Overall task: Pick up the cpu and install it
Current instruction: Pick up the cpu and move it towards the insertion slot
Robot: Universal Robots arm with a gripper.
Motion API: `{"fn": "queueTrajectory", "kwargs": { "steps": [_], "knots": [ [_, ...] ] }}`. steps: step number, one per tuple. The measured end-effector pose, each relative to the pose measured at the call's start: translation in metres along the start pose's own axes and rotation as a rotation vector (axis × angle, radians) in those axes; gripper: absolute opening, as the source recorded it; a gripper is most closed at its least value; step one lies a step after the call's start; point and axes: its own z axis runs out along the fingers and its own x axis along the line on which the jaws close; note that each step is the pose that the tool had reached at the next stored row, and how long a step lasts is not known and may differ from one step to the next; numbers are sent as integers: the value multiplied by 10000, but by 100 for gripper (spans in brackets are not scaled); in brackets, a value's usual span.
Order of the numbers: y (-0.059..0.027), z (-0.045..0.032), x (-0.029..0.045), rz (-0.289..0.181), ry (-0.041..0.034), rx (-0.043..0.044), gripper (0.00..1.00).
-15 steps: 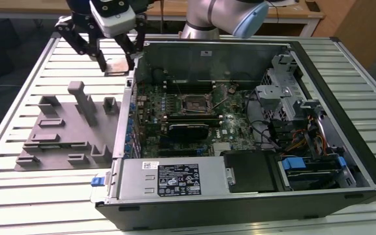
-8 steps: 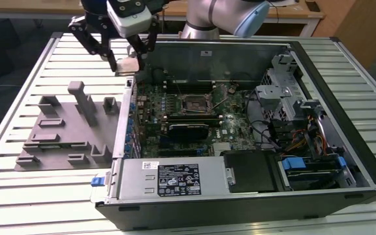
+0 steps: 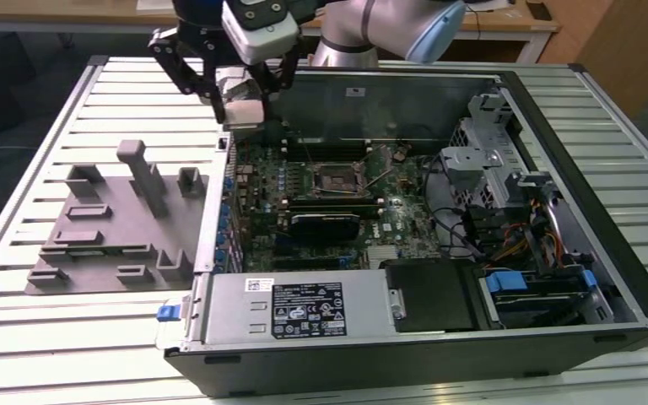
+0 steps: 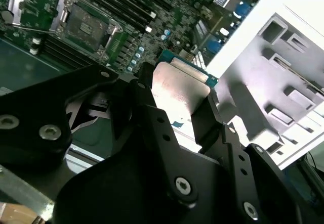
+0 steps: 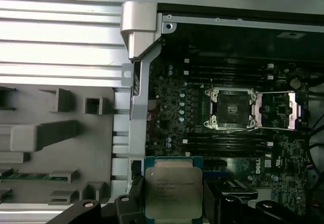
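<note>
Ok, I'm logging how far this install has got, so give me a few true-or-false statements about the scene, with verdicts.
1. The pincer is shut on the cpu. True.
2. The cpu already sits in the socket. False: the socket is empty, and the cpu is held in the pincer, away from it.
3. The socket's metal plate is swung open. True.
4. The grey fixture lies inside the computer case. False: it lies on the slatted table, at the exterior view's left of the case.
</note>
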Motion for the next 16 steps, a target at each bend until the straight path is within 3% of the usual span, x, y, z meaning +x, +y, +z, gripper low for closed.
{"fn": "queueTrajectory", "kwargs": {
  "steps": [8, 16],
  "knots": [
    [-4, 16, -259, -1, 9, -2, 55],
    [-10, 92, -435, 2, 70, -1, 55]
  ]
}}
